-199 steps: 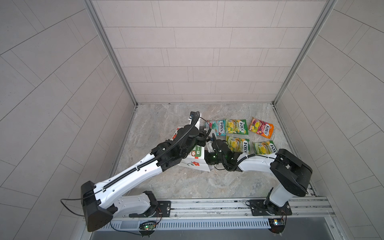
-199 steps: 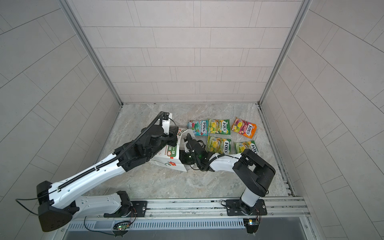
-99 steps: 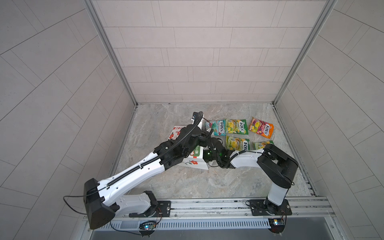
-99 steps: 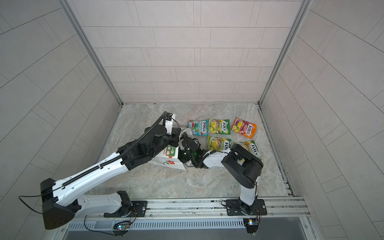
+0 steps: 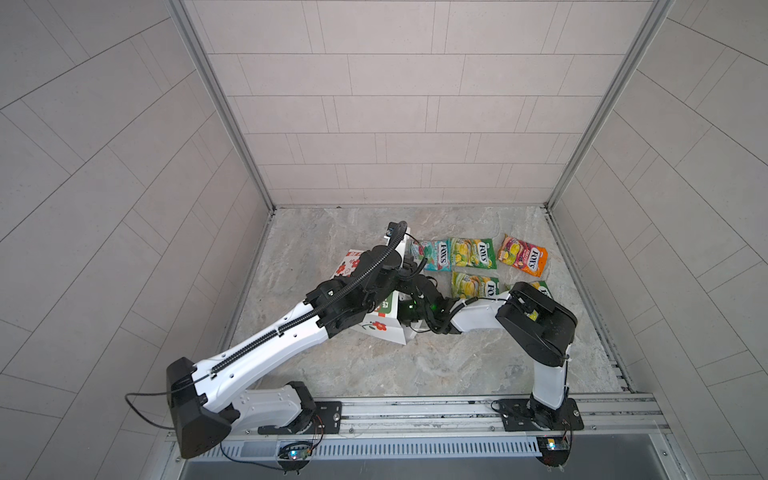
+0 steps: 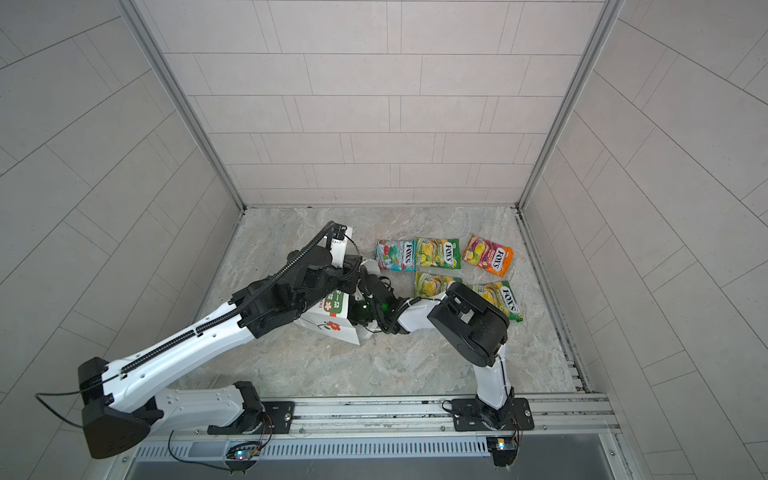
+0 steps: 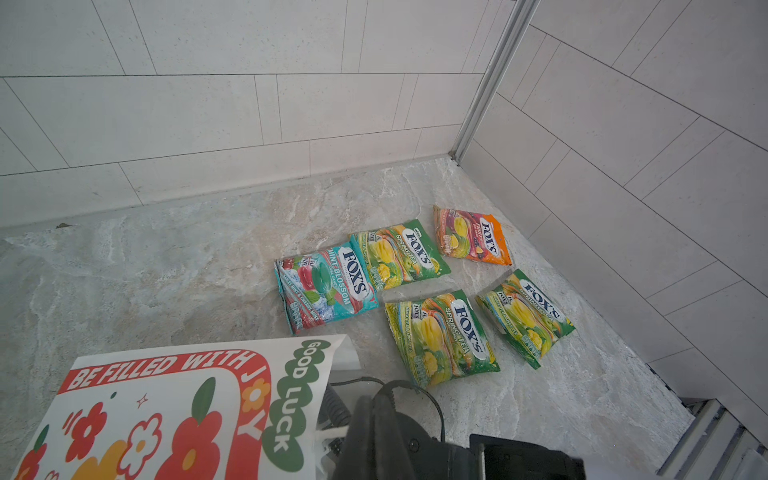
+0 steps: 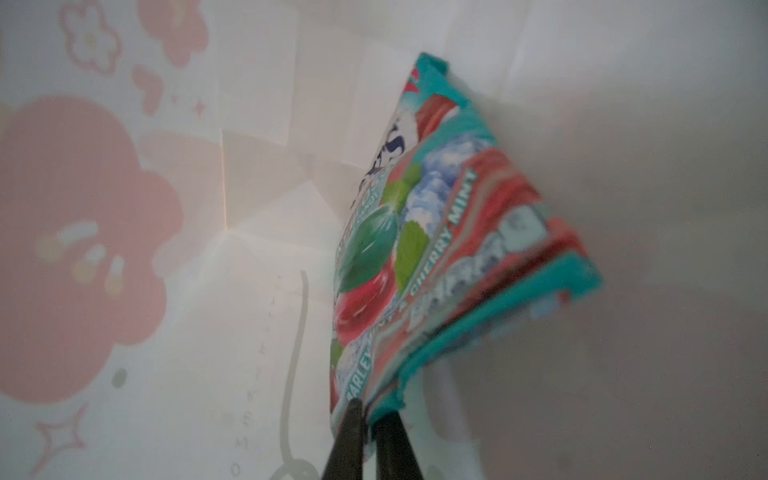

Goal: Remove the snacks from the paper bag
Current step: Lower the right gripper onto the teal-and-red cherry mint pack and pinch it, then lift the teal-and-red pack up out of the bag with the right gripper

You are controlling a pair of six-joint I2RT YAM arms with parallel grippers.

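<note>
The snacks are nearly all out of the paper bag (image 7: 166, 415). Five FOX'S packets lie flat on the marble floor (image 5: 415, 374) beside it. A teal-red Mint Blossom packet (image 7: 328, 286) touches a green-yellow Spring Tea packet (image 7: 399, 259), and an orange-pink packet (image 7: 471, 237) sits a little apart toward the corner. A second Spring Tea packet (image 7: 442, 336) and a third Spring Tea packet (image 7: 525, 316) form the nearer row.

The bag lies on its side, mouth toward the packets. Inside it, the right gripper (image 8: 370, 411) pinches one edge of the last teal-red packet (image 8: 436, 232) between closed fingers.

The left arm (image 5: 291, 332) reaches over the bag. The left gripper is hidden beneath it, jaws pressed together, and what they hold cannot be told.
</note>
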